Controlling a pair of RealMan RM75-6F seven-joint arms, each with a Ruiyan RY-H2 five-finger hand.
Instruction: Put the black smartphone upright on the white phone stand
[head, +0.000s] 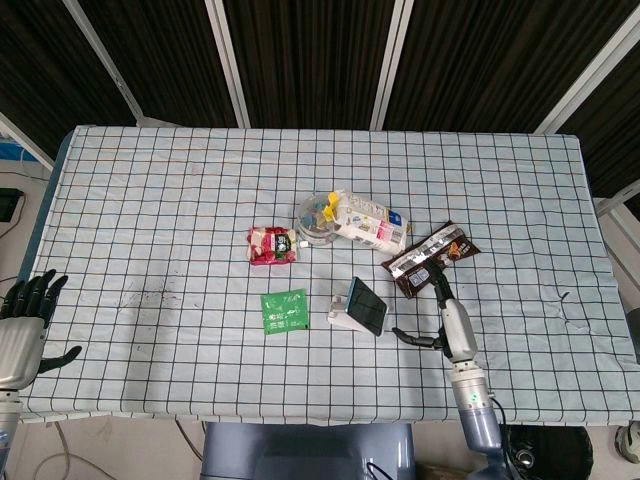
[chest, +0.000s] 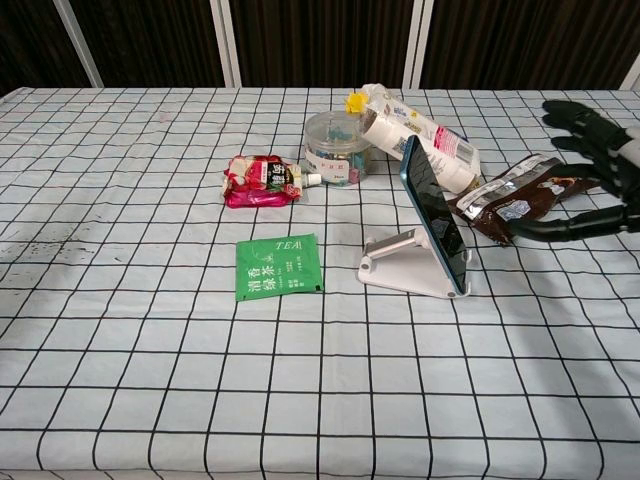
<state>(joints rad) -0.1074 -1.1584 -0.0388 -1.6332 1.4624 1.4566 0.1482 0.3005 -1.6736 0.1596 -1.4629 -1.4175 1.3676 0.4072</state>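
Observation:
The black smartphone (chest: 435, 215) leans upright on the white phone stand (chest: 398, 264), seen in the head view as phone (head: 367, 305) on stand (head: 342, 317). My right hand (chest: 592, 170) is open with fingers spread, off to the right of the phone and apart from it; in the head view the right hand (head: 444, 315) hovers beside the stand. My left hand (head: 25, 320) hangs open at the table's left front edge, holding nothing.
A green tea sachet (chest: 277, 266) lies left of the stand. Behind it are a red snack pack (chest: 260, 180), a clear round tub (chest: 335, 147), a white tube (chest: 420, 135) and a brown wrapper (chest: 517, 197) under my right hand.

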